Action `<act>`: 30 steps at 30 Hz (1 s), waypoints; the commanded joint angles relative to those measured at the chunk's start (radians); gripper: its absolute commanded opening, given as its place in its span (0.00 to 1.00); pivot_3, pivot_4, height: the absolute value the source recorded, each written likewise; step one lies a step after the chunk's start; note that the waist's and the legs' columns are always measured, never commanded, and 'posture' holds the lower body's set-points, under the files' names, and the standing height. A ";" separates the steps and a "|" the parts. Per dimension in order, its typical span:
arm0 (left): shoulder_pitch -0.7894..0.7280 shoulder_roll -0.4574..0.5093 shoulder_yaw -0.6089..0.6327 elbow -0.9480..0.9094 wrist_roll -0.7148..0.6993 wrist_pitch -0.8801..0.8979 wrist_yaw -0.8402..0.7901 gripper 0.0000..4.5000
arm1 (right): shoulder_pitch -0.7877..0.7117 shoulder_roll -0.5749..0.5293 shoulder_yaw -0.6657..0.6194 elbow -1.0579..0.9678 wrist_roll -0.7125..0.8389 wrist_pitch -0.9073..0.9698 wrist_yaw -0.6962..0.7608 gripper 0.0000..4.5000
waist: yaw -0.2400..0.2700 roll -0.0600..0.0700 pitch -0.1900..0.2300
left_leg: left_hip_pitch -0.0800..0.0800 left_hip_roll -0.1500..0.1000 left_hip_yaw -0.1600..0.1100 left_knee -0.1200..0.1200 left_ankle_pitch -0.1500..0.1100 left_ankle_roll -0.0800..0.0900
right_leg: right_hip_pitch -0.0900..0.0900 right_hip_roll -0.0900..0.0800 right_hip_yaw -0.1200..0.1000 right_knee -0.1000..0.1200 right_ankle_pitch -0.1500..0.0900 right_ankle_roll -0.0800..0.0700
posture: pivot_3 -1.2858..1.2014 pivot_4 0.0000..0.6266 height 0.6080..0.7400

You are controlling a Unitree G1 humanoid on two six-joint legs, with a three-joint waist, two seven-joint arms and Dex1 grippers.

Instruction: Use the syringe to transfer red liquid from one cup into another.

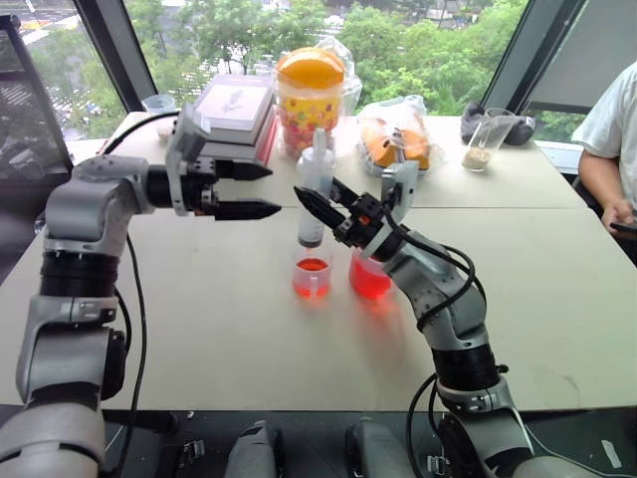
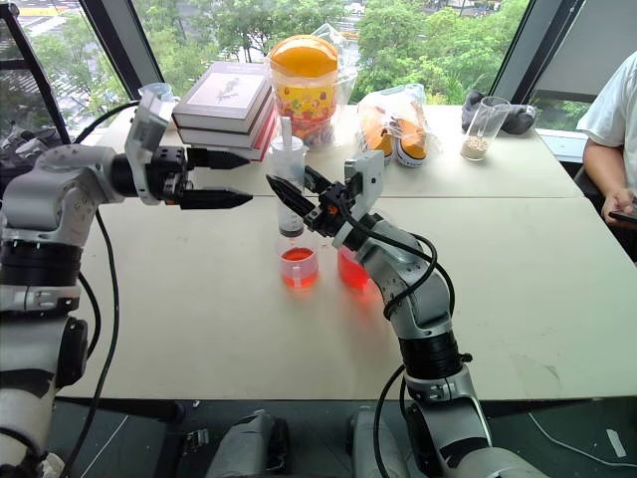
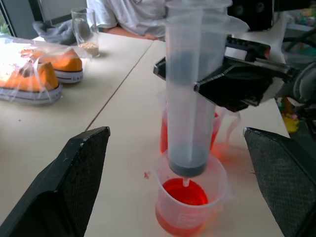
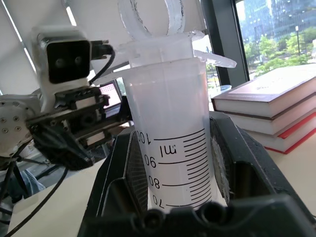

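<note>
Nearest to me is the right gripper [image 1: 317, 206], and it is clamped on the barrel of the syringe [image 1: 313, 194], its two black fingers one on each side of the clear tube, about halfway up. From the right wrist view the printed marks on the barrel sit right between the pads. The syringe stands upright, long axis close to vertical, plunger end on top and tip pointing straight down. The plunger looks pushed well down, its dark seal near the bottom of the barrel.

Directly under that tip is the small cup [image 1: 311, 276], holding a layer of red liquid [image 3: 184, 192]. In the left wrist view the tip hangs just above the liquid, inside the rim or level with it; I cannot tell whether it touches the surface. Just beside the small cup, on the robot's right and partly behind the right forearm, sits the larger handled cup [image 1: 368, 278], also red inside.

The left gripper [image 1: 265, 189] holds nothing, its fingers spread wide and pointing level toward the syringe from the robot's left. It is near the syringe's upper barrel but clearly apart from it.

So the relation that matters is vertical: tip over small cup, plunger top free above. My guess is that the delivery into the small cup is done or nearly so. If another draw is wanted, the right arm must carry the tip sideways to the handled cup, while the left gripper is the one placed to work the plunger.
</note>
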 commanded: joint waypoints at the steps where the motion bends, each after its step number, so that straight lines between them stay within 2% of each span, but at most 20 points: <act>1: 0.055 0.029 0.029 -0.097 -0.032 0.008 0.006 0.99 | -0.136 -0.035 -0.151 -0.089 0.140 0.172 -0.134 0.31 | 0.001 0.000 0.000 | 0.000 0.000 0.000 0.000 0.000 0.000 | 0.000 0.000 0.000 0.000 0.000 0.000 | 0.52 0.24 1.00; 4: 0.082 0.026 0.026 -0.126 -0.041 0.010 0.019 0.99 | -0.265 -0.057 -0.310 -0.099 0.338 0.379 -0.320 0.31 | 0.004 0.000 0.000 | 0.000 0.000 0.001 0.000 0.000 0.000 | 0.000 -0.001 0.000 0.000 0.000 -0.001 | 0.52 0.24 1.00; 7: 0.094 0.007 0.024 -0.143 -0.057 0.016 0.035 0.99 | -0.407 -0.159 -0.449 -0.053 0.470 0.636 -0.514 0.31 | 0.005 0.000 0.000 | 0.000 0.000 0.001 0.000 0.000 0.000 | -0.001 -0.001 0.000 0.000 -0.001 -0.003 | 0.52 0.24 1.00; 11: 0.114 -0.016 0.015 -0.160 -0.066 0.004 0.048 0.99 | -0.535 -0.377 -0.509 0.110 0.452 1.002 -0.602 0.31 | 0.004 0.000 0.000 | 0.000 0.000 0.001 -0.002 0.000 0.000 | -0.001 -0.003 0.000 -0.002 -0.002 -0.004 | 0.52 0.24 1.00; 14: 0.126 -0.033 0.008 -0.176 -0.068 0.002 0.060 0.99 | -0.549 -0.500 -0.481 0.213 0.388 1.155 -0.594 0.31 | 0.001 0.000 0.000 | 0.000 -0.001 0.002 -0.003 -0.001 0.001 | -0.001 -0.004 0.000 -0.004 -0.002 -0.004 | 0.52 0.24 1.00; 17: 0.141 -0.051 0.006 -0.197 -0.077 0.008 0.070 0.99 | -0.488 -0.639 -0.376 0.337 0.367 1.192 -0.534 0.31 | 0.000 0.000 0.000 | -0.001 -0.001 0.003 -0.004 -0.001 0.002 | -0.002 -0.004 0.001 -0.004 -0.002 -0.004 | 0.52 0.24 1.00; 20: 0.155 -0.059 0.004 -0.215 -0.084 0.008 0.079 0.99 | -0.436 -0.688 -0.297 0.407 0.342 1.192 -0.472 0.31 | -0.004 0.000 0.000 | -0.001 -0.001 0.003 -0.004 -0.002 0.003 | -0.002 -0.004 0.001 -0.005 -0.002 -0.004 | 0.52 0.24 1.00; 29: 0.178 -0.064 0.005 -0.265 -0.109 0.021 0.104 0.99 | -0.307 -0.699 -0.090 0.573 0.173 1.064 -0.263 0.31 | -0.025 0.000 0.000 | -0.001 -0.001 0.003 -0.003 -0.002 0.003 | -0.002 -0.002 0.003 -0.005 0.000 -0.001 | 0.52 0.24 1.00; 30: 0.181 -0.062 0.007 -0.271 -0.113 0.024 0.107 1.00 | -0.306 -0.695 -0.079 0.587 0.158 1.051 -0.245 0.42 | -0.025 0.000 0.000 | -0.001 -0.001 0.003 -0.003 -0.002 0.003 | -0.002 -0.002 0.003 -0.005 0.000 -0.001 | 0.52 0.24 1.00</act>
